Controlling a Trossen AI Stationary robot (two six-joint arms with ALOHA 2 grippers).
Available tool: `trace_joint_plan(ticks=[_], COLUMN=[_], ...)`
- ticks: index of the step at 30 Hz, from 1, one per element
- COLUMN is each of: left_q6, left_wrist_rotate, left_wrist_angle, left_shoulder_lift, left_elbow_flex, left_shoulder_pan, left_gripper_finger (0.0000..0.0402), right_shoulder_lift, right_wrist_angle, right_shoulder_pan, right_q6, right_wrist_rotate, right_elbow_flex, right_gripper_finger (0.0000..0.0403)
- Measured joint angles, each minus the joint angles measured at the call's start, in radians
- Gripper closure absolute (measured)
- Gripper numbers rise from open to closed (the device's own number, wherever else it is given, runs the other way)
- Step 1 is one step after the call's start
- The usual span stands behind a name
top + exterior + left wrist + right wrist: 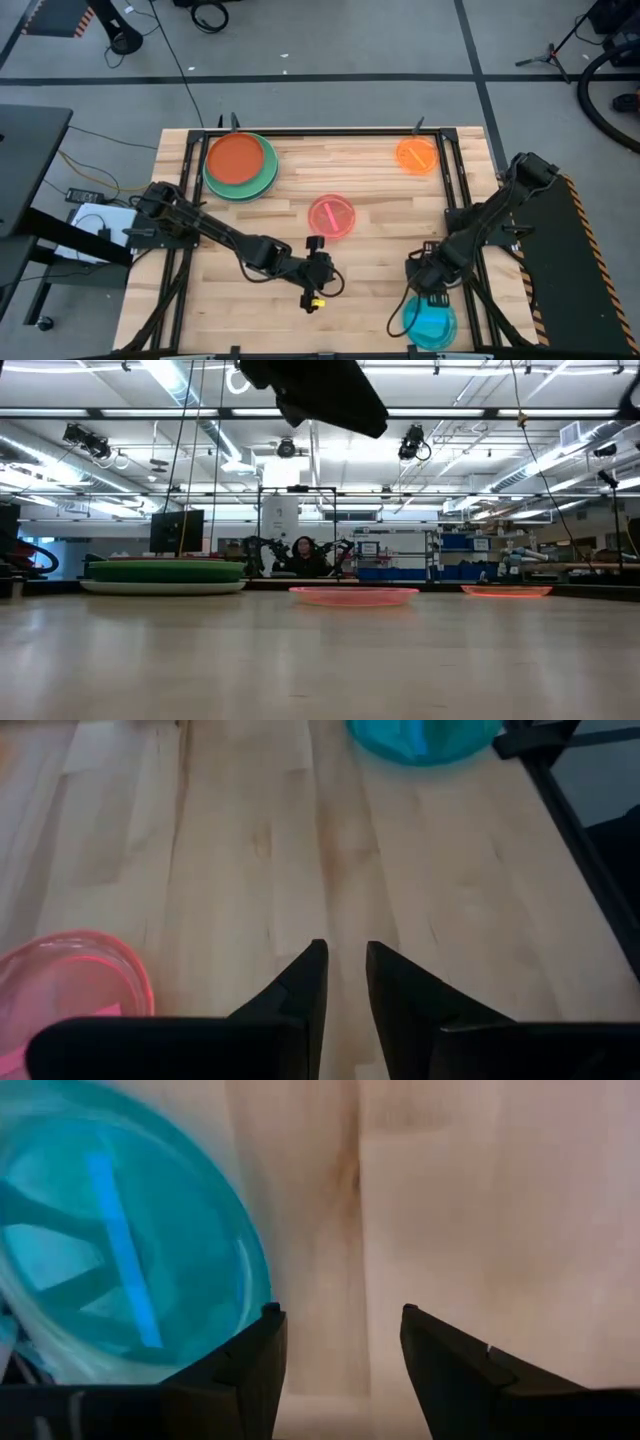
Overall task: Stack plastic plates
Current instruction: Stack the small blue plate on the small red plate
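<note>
A stack of large plates [241, 166] stands at the far left, a red-orange plate [238, 157] on top and green rims below it; it also shows in the low view [165, 572]. A small pink plate [332, 216] lies mid-table, a small orange plate [416, 155] at the far right, and a small cyan plate [430, 321] at the near right edge. No lime plate shows. My left gripper [346, 972] hovers over bare wood near the pink plate [70, 982], its fingers a narrow gap apart and empty. My right gripper [338, 1330] is open beside the cyan plate's rim [255, 1270].
A dark metal frame [455, 170] runs along the table's edges. Both arms reach in over the near half of the table. Bare wood lies between the pink plate and the cyan plate [425, 740].
</note>
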Motion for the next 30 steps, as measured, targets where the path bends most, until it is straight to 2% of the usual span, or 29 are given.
trace_joint_plan(ticks=[4, 7, 16, 22, 30], left_q6=[0.001, 0.001, 0.003, 0.003, 0.003], left_wrist_rotate=[0.000, 0.000, -0.001, -0.002, -0.002], left_wrist_angle=[0.007, 0.009, 0.022, 0.024, 0.020], left_shoulder_lift=[0.000, 0.000, 0.000, 0.000, 0.000], left_elbow_flex=[0.000, 0.000, 0.000, 0.000, 0.000], left_shoulder_pan=[-0.003, -0.002, -0.002, 0.004, 0.002], left_gripper_finger=[0.0322, 0.0322, 0.0322, 0.0322, 0.0322], right_shoulder_lift=[0.001, 0.004, 0.005, 0.061, 0.078], right_wrist_angle=[0.152, 0.218, 0.279, 0.288, 0.275], right_shoulder_pan=[0.017, 0.030, 0.061, 0.061, 0.060], right_q6=[0.053, 0.095, 0.211, 0.248, 0.252], right_wrist_rotate=[-0.095, -0.117, -0.069, -0.037, -0.034], right_elbow_flex=[-0.075, -0.108, -0.115, -0.111, -0.104], right_gripper_finger=[0.0201, 0.0201, 0.0202, 0.0204, 0.0253])
